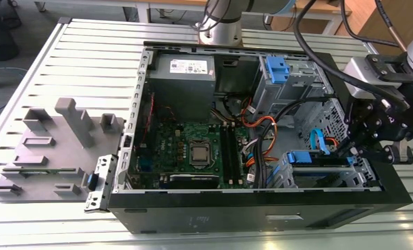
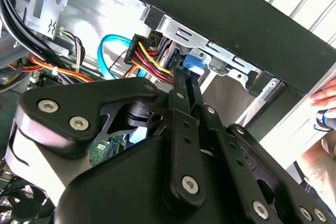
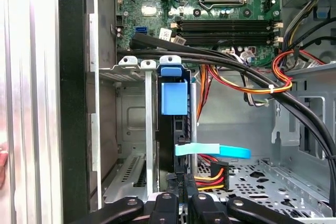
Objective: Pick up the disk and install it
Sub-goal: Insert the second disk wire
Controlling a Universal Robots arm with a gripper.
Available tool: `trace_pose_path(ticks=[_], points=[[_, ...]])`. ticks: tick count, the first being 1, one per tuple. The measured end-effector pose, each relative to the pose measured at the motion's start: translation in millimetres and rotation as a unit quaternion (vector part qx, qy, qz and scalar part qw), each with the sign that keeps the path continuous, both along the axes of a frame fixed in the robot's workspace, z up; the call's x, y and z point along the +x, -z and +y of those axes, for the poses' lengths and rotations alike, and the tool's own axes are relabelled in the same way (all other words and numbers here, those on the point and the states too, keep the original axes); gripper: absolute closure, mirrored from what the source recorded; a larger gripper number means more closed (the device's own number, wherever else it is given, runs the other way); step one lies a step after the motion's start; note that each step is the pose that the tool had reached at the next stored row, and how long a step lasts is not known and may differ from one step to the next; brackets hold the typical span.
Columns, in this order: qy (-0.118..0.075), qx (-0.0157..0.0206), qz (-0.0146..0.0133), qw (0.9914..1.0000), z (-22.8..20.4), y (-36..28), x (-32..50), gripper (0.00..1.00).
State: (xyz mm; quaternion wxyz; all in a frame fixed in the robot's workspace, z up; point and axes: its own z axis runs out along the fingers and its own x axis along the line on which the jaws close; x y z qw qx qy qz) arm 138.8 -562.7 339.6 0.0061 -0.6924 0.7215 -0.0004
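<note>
**Disk seated edge-on in the lower drive cage, gripper at its end**

1. Gripper point(image 1: 355, 151): it stands at the right of the exterior view, reaching down into the open computer case point(image 1: 262, 213). In the second wrist view its fingers point(image 2: 181, 93) lie pressed together, side by side with no clear gap. Their tips are at the blue end of the disk. Whether they actually touch it cannot be confirmed.

2. The disk point(image 3: 176, 135): in the first wrist view it sits on edge inside the drive cage point(image 3: 149, 129), seen as a dark narrow strip between the cage's metal walls. A blue plastic tab point(image 3: 174, 95) is at its far end. In the exterior view this cage occupies the lower right corner of the case.

3. Cabling beside the cage: a light-blue flat cable point(image 3: 212, 151) crosses just beside the disk. A red, yellow and black wire bundle point(image 3: 212, 174) ends in a connector close to the gripper.

4. A person's hand point(image 2: 325, 98) rests on the outer edge of the case in the second wrist view.

5. Case contents further in: a green motherboard point(image 1: 192, 151) lies at centre. A grey power supply point(image 1: 182, 67) with a white sticker sits at upper centre. A second cage with a blue tab point(image 1: 276, 70) stands at upper right.

6. Bench point(image 1: 88, 57): a slatted metal surface carries the case. A grey moulded fixture point(image 1: 60, 135) lies at the left, well apart from the case's drive cage.
</note>
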Motion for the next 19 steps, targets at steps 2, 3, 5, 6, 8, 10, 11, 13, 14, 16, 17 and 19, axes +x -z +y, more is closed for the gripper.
trace_pose_path(ticks=[2,3,5,6,8,10,11,13,14,16,17,19], points=[[0.000,-0.0001,0.0000,1.00000,1.2,0.0,-1.0,0.84],[0.000,0.0000,0.0000,1.00000,1.8,0.1,-1.2,0.84],[0.000,-0.0001,0.0000,1.00000,2.6,0.2,-1.7,0.84],[0.000,-0.0001,0.0000,1.00000,3.3,0.4,-2.2,0.84],[0.000,0.0000,0.0000,1.00000,4.5,0.6,-3.1,0.84],[0.000,0.0000,0.0000,1.00000,4.5,0.8,-4.2,0.84],[0.000,0.0000,0.0000,1.00000,4.6,0.8,-4.8,0.84],[0.000,-0.0001,0.0000,1.00000,4.6,0.9,-5.7,0.84],[0.000,-0.0001,0.0000,1.00000,4.6,1.0,-5.8,0.84],[0.000,-0.0001,-0.0001,1.00000,4.6,1.1,-5.8,0.84],[0.000,-0.0001,-0.0001,1.00000,4.6,1.2,-5.9,0.84],[0.000,-0.0001,-0.0002,1.00000,4.7,1.7,-6.1,0.84]])
